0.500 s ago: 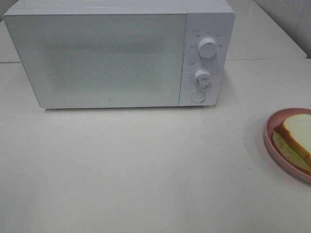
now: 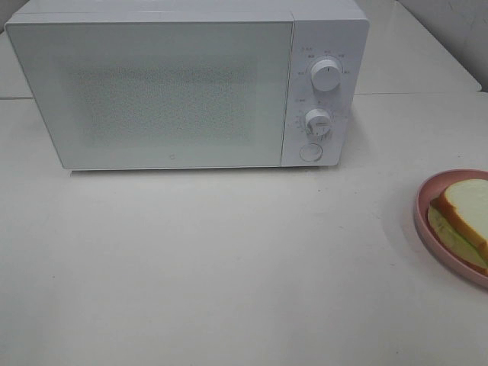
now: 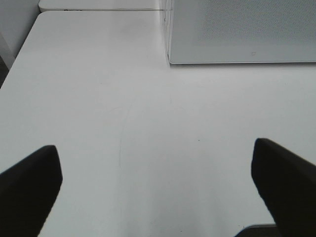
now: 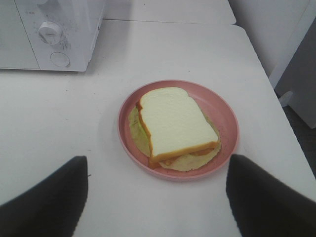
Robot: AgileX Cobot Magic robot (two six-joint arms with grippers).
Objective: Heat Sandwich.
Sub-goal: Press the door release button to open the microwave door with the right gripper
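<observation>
White microwave point(image 2: 187, 84), closed, fills the left and middle of your high view; its dial markings are too small to read. Your left gripper point(image 3: 154, 163) hangs over bare table point(image 2: 229, 259) near the microwave's front, jaws spread wide with nothing between them. At the far right the sandwich point(image 2: 463, 221) lies flat on a pink plate point(image 2: 421, 206), both cut off by the frame edge. Your right wrist view shows it whole, its long axis pointing one end toward the microwave's knobs point(image 4: 49, 32). Your right gripper point(image 4: 158, 165) hovers short of the plate, jaws released, holding nothing.
</observation>
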